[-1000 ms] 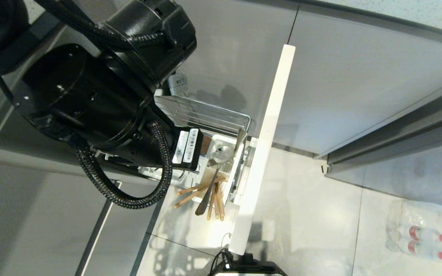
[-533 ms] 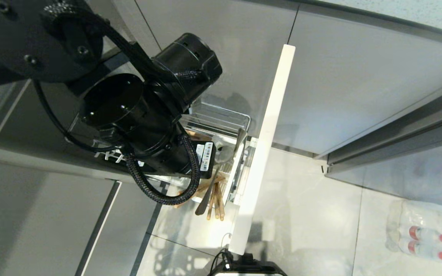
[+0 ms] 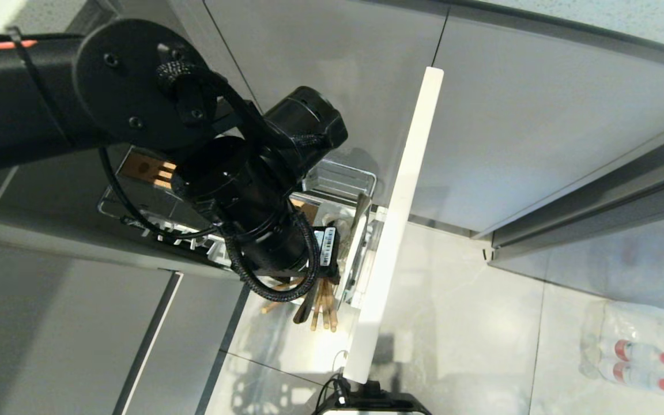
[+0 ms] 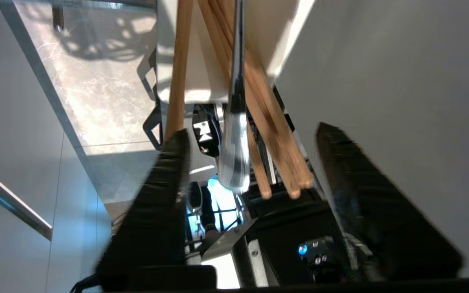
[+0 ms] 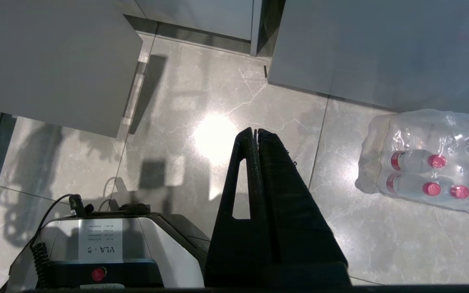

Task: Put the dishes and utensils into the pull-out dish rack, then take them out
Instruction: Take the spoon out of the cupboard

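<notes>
Down at the pulled-out chrome wire dish rack (image 3: 340,176) with its white front panel (image 3: 398,219) standing edge-on in my head view, I have my left arm reaching across and partly covering the basket. My left gripper (image 4: 246,162) is at the white plastic utensil caddy (image 3: 348,259), hidden from the head camera by the black wrist, but the wrist camera shows it well: the two black fingers (image 4: 165,187) stand spread wide, one on each side of the free ends of the utensils, and I see neither pad pressing on anything. Between those fingers hang the thin light-brown wooden chopsticks (image 4: 267,122) in a loose bundle, with one more stick (image 4: 177,73) off to the side just beside a finger, and the long slim spoon handle of shiny metal (image 4: 236,122) among them. In the head view the same chopsticks (image 3: 323,305) and the dark spoon handle (image 3: 303,311) poke out of the caddy towards the floor. A slotted brown wooden bar (image 3: 147,170) of the rack shows behind the arm.

My right gripper (image 5: 256,134) hangs parked over the pale tiled floor (image 5: 177,122), its fingers pressed together and holding nothing, near a shrink-wrapped pack of water bottles with red caps (image 5: 421,162).
</notes>
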